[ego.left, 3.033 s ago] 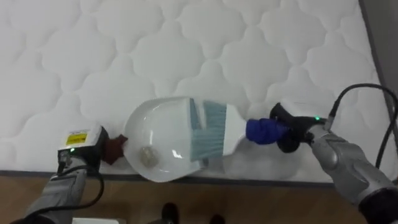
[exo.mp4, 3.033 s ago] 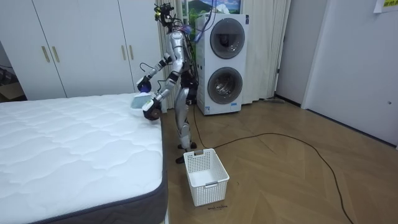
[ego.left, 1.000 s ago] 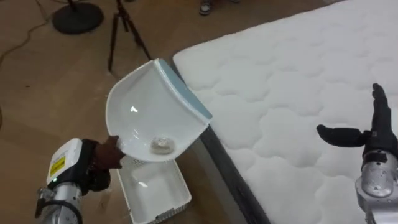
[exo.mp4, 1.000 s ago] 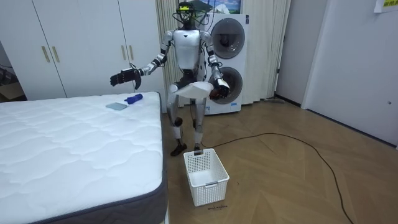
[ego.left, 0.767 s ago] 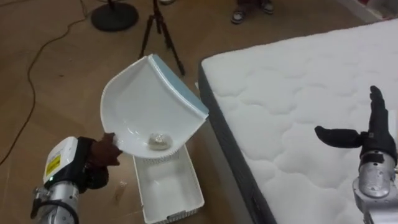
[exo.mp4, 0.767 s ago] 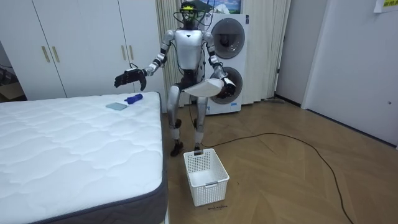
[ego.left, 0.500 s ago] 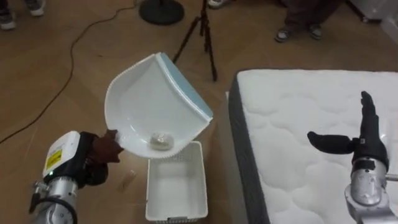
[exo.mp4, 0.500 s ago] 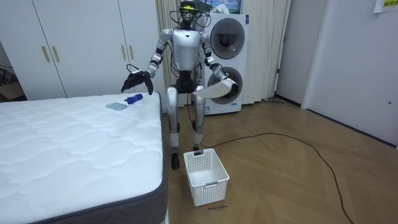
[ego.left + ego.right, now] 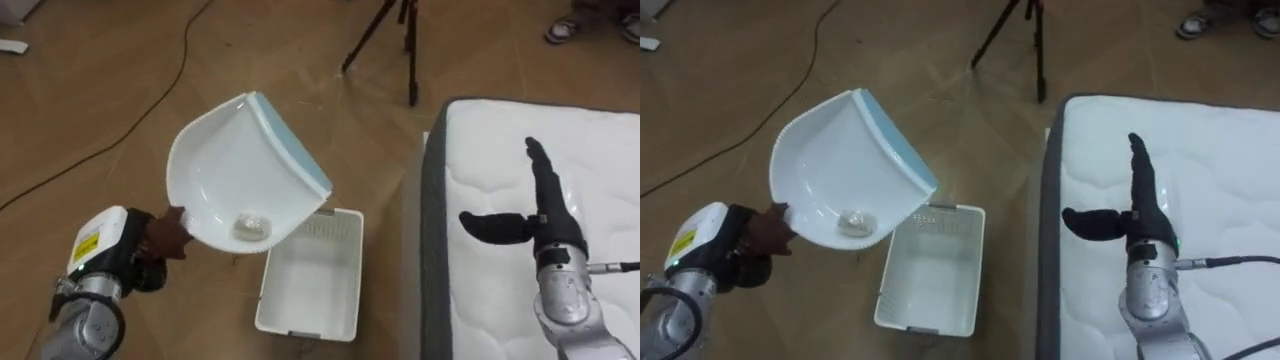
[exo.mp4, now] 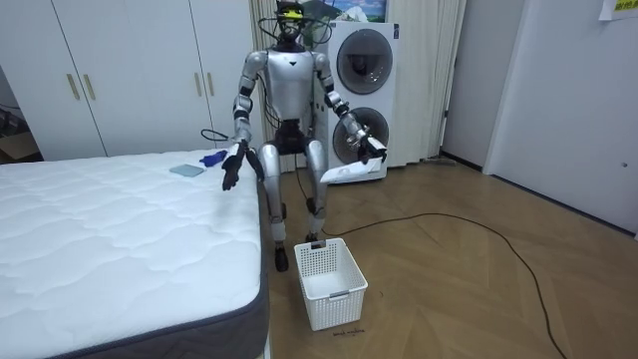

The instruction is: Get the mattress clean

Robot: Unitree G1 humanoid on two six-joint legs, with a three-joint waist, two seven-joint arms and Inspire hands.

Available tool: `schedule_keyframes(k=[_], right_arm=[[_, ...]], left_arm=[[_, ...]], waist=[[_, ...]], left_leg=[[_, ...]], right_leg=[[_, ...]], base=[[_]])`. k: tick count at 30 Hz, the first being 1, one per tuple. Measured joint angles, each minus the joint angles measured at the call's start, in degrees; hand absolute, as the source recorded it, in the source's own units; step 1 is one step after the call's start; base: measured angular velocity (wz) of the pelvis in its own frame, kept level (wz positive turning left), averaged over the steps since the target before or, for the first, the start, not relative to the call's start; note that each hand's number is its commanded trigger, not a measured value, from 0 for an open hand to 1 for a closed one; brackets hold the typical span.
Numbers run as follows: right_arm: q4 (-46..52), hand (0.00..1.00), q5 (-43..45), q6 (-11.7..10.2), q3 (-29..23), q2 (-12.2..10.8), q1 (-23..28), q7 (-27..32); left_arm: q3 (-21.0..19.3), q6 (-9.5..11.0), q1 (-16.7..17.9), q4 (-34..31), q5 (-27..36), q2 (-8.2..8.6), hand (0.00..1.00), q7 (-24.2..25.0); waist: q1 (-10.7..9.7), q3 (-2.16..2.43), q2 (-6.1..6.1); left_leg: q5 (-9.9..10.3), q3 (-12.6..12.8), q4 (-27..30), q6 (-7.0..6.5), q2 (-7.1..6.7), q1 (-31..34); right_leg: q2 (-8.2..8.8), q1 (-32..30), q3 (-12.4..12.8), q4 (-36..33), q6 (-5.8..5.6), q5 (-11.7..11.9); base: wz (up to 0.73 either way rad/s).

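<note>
Holding one white dustpan (image 9: 235,175) by its handle, the left hand (image 9: 160,240) has its fingers curled round the grip at the lower left of the eye views. The pan is tilted with its blue lip raised, and one small crumpled piece of rubbish (image 9: 250,228) lies in the deep back part, near the handle. The lower edge of the pan hangs over the left corner of one white plastic basket (image 9: 300,322), which stands on the wooden floor just beside the grey side of the bed (image 9: 600,160), with a narrow strip of floor between them. On the left of the basket the floor is open and wide. The right hand (image 9: 535,228) hovers above the mattress near its corner, fingers straight and thumb spread out, and it carries nothing. Farther off, one black tripod (image 9: 400,30) stands on the floor past the corner of the bed. In the room view the robot stands upright at this corner, facing the basket, and one blue-handled brush (image 10: 210,158) lies on the mattress close to the edge behind its right arm. Behind the robot are two stacked washing machines (image 10: 357,90) and a white wardrobe (image 10: 120,80).
</note>
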State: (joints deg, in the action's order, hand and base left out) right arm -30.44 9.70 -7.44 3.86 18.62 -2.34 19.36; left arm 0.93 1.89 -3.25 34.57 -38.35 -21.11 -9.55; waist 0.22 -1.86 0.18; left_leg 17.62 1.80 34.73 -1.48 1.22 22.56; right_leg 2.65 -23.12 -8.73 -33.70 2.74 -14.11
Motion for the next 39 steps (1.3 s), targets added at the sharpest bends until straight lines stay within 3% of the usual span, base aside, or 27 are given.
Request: schedule_keyframes(k=[5, 9, 13, 17, 21, 25, 28, 30, 33, 39], right_arm=[[-3.38, 0.0, 0.12, 0.02, 0.35, 0.05, -0.72, -0.12], [-5.43, 0.0, 2.37, 0.01, 1.77, 0.15, -1.11, -0.31], [-5.48, 0.0, 3.09, 0.0, 2.27, 0.27, -1.08, -0.83], [-5.93, 0.0, 6.75, 0.0, 4.62, 0.62, -1.14, -1.5], [-5.92, 0.0, 6.24, 0.03, 6.27, 2.36, -1.99, -0.85], [-5.92, 0.0, 6.68, 0.02, 7.08, 2.4, -2.74, -0.76], [-5.89, 0.0, 6.78, 0.05, 7.85, 2.52, -3.28, -0.54], [-5.38, 0.0, 6.63, 0.02, 8.73, 3.56, -3.18, 0.21], [-4.48, 0.0, 6.73, -0.1, 9.83, 3.98, -2.99, 1.29], [-4.09, 0.0, 6.78, -0.79, 10.08, 4.02, -2.4, 2.37]], left_arm=[[2.96, -0.48, -3.72, 3.73, -0.41, -3.93, 1.0, -0.93], [7.06, -0.32, -7.62, 5.53, -2.51, -9.1, 1.0, -0.87], [10.1, -0.7, -11.01, 6.02, -4.1, -11.51, 1.0, 0.71], [16.37, -1.78, -13.77, 6.03, -5.23, -14.06, 1.0, 5.38], [21.03, -2.75, -15.24, 6.79, -6.43, -14.38, 1.0, 9.72], [22.3, -3.83, -15.26, 7.28, -7.34, -14.59, 1.0, 12.9], [23.21, -4.47, -15.32, 7.59, -7.31, -14.78, 1.0, 14.1], [25.6, -4.45, -16.07, 8.34, -7.42, -15.27, 1.0, 14.95], [26.83, -4.43, -16.8, 9.49, -7.88, -15.78, 1.0, 15.89], [26.87, -4.62, -19.31, 11.66, -9.57, -16.41, 1.0, 16.52]], waist=[[-2.16, -0.71, 1.43], [-4.1, -0.66, 2.3], [-5.34, -0.79, 3.99], [-6.43, -0.66, 5.4], [-7.01, -0.72, 6.45], [-8.09, -0.68, 7.01], [-9.43, -0.74, 8.28], [-9.49, -0.55, 9.45], [-9.6, -0.34, 10.21], [-10.37, -0.39, 10.52]], left_leg=[[-0.62, -0.4, 1.0, 0.52, -0.32, 4.96], [-1.95, 0.01, 0.05, 0.28, -1.07, 7.94], [-2.36, 1.0, -0.27, -0.18, -1.19, 9.86], [-2.84, 3.3, -1.43, -0.99, -1.59, 10.45], [-3.22, 5.86, -1.82, -1.63, -1.97, 10.82], [-3.39, 7.49, -2.26, -1.94, -1.86, 10.83], [-3.67, 8.21, -3.18, -2.45, -1.87, 10.79], [-3.95, 9.24, -4.1, -2.73, -1.97, 10.6], [-4.17, 10.48, -5.04, -2.76, -1.98, 9.63], [-4.24, 12.53, -5.11, -2.74, -1.79, 8.79]], right_leg=[[0.8, -4.35, -1.09, -1.27, 0.39, -0.73], [2.05, -8.03, -1.67, -2.16, 0.6, -0.44], [2.67, -9.87, -1.98, -2.02, 0.36, -0.44], [3.84, -11.22, -1.73, -2.88, -0.33, -0.84], [5.05, -12.81, -0.88, -4.18, -0.92, -1.12], [5.34, -13.24, -0.62, -4.36, -1.03, -1.2], [5.53, -13.33, -0.75, -3.94, -1.14, -1.17], [5.62, -13.95, 0.22, -4.03, -1.29, -1.1], [5.62, -13.96, 1.14, -4.12, -1.33, -1.07], [5.99, -14.04, 1.56, -4.83, -1.29, -1.37]], base=[[0.13], [0.13], [0.09], [0.06], [-0.01], [-0.02], [0.06], [-0.11], [-0.18], [-0.02]])
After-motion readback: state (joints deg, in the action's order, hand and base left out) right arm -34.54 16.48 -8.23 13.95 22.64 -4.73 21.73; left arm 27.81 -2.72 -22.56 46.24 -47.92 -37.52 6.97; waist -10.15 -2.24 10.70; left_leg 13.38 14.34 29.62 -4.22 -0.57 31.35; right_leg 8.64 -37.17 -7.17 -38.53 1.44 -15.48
